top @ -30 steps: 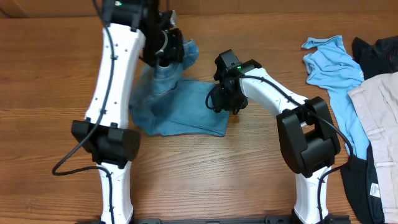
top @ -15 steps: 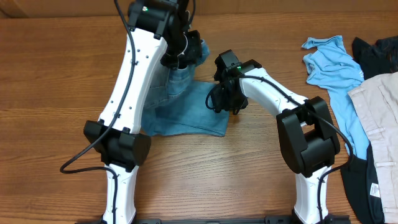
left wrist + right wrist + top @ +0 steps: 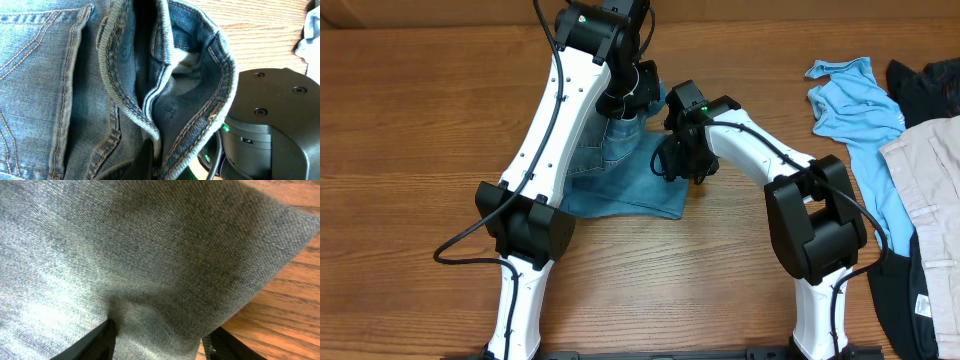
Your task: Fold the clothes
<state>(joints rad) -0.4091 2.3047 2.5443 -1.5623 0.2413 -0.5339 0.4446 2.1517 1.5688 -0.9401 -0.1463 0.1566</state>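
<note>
Found left pincer [image 3: 632, 98] pressed together on the jeans [image 3: 620, 185], pinching bunched denim at the waistband end. Saw the waistband gaping in the left wrist view, seams and orange stitching plain, with one dark finger [image 3: 146, 159] at the lower edge. Noted that end held up off the tabletop [image 3: 410, 150], with the denim hanging from the pinch down to the flat part.

Found right pincer [image 3: 160, 347] spread, one finger on each side of a flat denim fold, one tip down on the cloth, the other over bare wood just past its edge. Placed it at the right border of the jeans, just beside the left pincer.

Located the jeans at mid-tabletop, toward the far edge, between the two arms, lower part lying flat on the wood.

Recorded other garments well apart, along the right edge: a blue shirt [image 3: 855, 105], a beige piece [image 3: 930, 190], a dark piece [image 3: 925, 85].
</note>
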